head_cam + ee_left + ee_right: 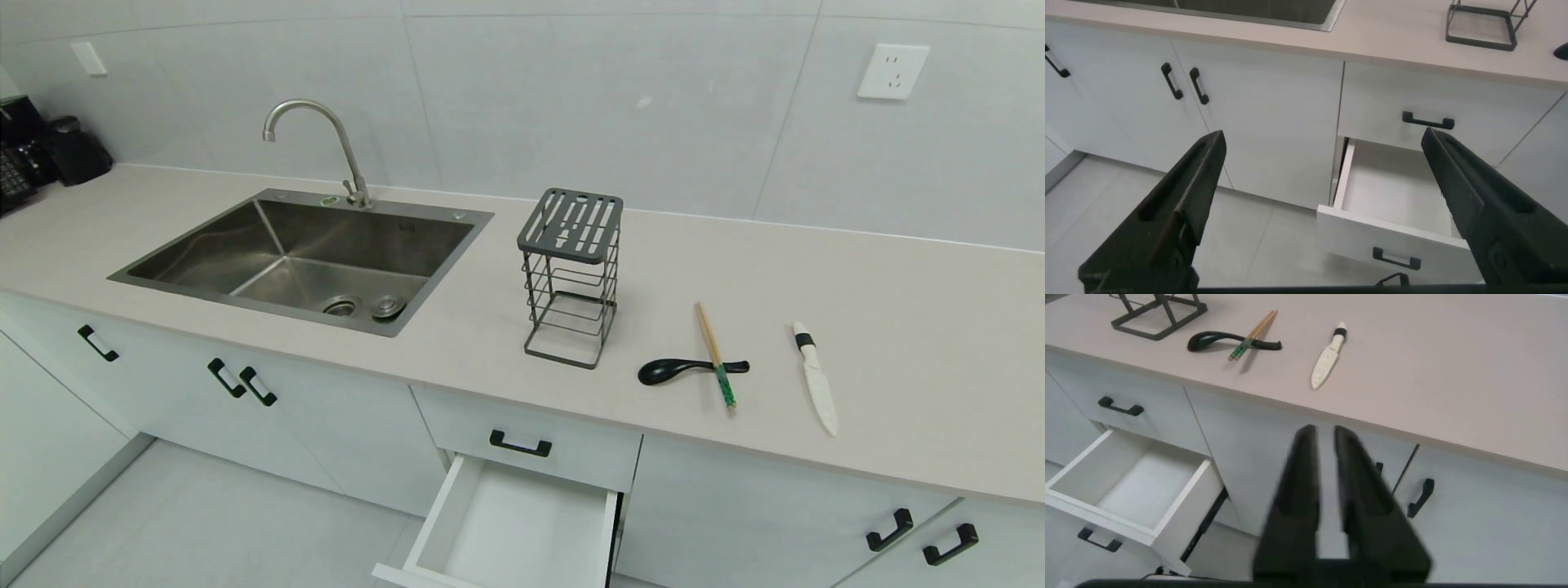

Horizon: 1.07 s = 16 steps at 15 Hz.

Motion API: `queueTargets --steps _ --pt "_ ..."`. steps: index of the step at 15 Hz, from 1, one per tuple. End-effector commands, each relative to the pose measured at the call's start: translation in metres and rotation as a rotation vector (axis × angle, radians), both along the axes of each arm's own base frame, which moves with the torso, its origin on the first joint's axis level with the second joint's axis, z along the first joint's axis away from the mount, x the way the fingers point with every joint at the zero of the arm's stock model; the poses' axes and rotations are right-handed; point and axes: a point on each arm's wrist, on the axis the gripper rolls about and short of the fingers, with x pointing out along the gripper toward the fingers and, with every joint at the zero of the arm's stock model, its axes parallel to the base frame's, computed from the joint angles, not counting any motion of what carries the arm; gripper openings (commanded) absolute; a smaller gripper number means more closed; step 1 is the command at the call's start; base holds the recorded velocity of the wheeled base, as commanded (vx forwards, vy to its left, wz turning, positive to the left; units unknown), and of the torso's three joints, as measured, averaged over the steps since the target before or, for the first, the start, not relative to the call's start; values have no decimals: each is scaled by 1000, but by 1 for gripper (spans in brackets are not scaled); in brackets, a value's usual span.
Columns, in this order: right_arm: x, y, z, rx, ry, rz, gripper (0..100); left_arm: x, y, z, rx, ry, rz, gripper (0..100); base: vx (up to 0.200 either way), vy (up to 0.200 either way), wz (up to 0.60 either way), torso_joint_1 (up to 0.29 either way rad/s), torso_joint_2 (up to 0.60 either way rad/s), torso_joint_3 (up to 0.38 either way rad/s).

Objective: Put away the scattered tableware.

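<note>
On the surface [898, 327] I count one sink [245, 245] at the far left, with one curved tap [326, 135] behind it. Right of the sink stands one grey wire rack [571, 278], upright, with a slotted top. Right of the rack lies one black spoon [678, 371], its bowl to the left and its handle to the right. A bundle of chopsticks [715, 355] lies across that handle, touching it, with the green ends toward the near edge; I cannot count them surely. Further right, apart from them, lies one white knife [815, 377], its point toward the near edge. Below the rack, one drawer [522, 523] stands pulled out.

My left claw [1323, 137] hangs in front of the cabinet doors, left of the open drawer, spread wide and gripping nothing. My right claw [1324, 431] hangs in front of the cabinets below the knife, its fingers [1305, 457] pressed almost together with a thin slit between them, nothing in it.
</note>
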Motion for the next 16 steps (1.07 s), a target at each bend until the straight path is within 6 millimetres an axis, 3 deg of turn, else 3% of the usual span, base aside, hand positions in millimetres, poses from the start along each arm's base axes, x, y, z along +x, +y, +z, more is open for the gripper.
queueTargets --steps 1,13,16 --pt "0 0 0 0 -1 0 100 0 0 0 -4 0 0 100 0 0 0 0 0 0" --pt "0 -1 3 19 -32 -26 100 0 0 0 -8 0 0 100 0 0 0 0 0 0" --pt "-1 -1 16 21 -156 -28 100 0 0 0 -8 0 0 100 0 0 0 0 0 0"
